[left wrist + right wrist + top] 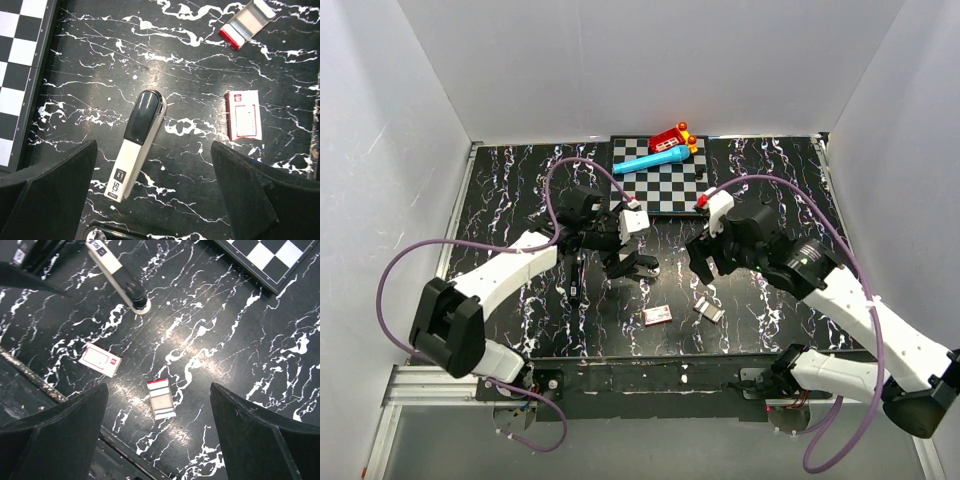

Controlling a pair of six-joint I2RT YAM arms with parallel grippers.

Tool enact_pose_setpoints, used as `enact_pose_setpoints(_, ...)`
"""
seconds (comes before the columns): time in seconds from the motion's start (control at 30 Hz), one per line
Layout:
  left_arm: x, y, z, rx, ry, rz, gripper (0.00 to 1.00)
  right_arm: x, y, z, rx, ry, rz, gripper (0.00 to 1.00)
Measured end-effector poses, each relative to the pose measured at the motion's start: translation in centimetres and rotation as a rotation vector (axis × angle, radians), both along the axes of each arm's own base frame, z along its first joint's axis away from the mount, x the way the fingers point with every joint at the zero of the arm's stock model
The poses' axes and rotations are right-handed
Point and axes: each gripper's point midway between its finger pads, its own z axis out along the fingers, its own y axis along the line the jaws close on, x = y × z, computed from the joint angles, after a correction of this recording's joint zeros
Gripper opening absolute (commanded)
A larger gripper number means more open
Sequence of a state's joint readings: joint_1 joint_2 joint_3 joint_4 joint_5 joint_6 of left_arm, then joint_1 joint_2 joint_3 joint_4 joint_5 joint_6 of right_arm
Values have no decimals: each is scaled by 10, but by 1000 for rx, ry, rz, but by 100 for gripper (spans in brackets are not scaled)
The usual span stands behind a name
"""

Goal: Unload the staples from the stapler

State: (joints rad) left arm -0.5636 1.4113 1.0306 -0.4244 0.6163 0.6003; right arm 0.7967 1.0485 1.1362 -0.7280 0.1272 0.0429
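The stapler (137, 145) is slim, with a pale cream body and a glossy black end. It lies flat on the black marbled table (200, 165). My left gripper (152, 200) is open above it, and the stapler's printed end lies between the two fingers without touching either. The stapler also shows in the right wrist view (117, 277), at the top left. In the top view my left gripper (625, 265) covers most of it. My right gripper (157, 435) is open and empty, hovering above a small open tray (161, 399). It sits right of centre in the top view (705, 262).
A small pink-and-white box (658, 315) and the open tray (709, 310) lie near the front edge. A thin black stick (577, 282) lies left of my left gripper. A chessboard (660, 185) with a blue marker (655, 160) and a red toy (672, 138) stands at the back.
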Motion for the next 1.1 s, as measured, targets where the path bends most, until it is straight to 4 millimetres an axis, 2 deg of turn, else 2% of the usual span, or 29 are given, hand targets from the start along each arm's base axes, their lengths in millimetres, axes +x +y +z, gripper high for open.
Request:
enact_pose_setpoints(0.13,7,-4,-22,33,2,-30,98,-12,0,5,57,3,22,92)
enact_pose_setpoints(0.23,13,-7,-35,55,-6,-41,98,-14,4,2,77,16,32,92)
enact_pose_setpoints(0.47,29,-14,-54,79,-44,-65,98,-24,12,-17,88,74,76,93)
enact_pose_setpoints(0.73,40,-17,-79,132,-40,-81,98,-25,19,-13,117,73,102,93)
enact_pose_setpoints(1.0,48,-25,-87,157,-45,-95,89,-26,24,-14,128,85,122,94)
enact_pose_setpoints(1.1,49,-28,-94,173,-39,-101,82,-25,27,-17,127,93,127,94)
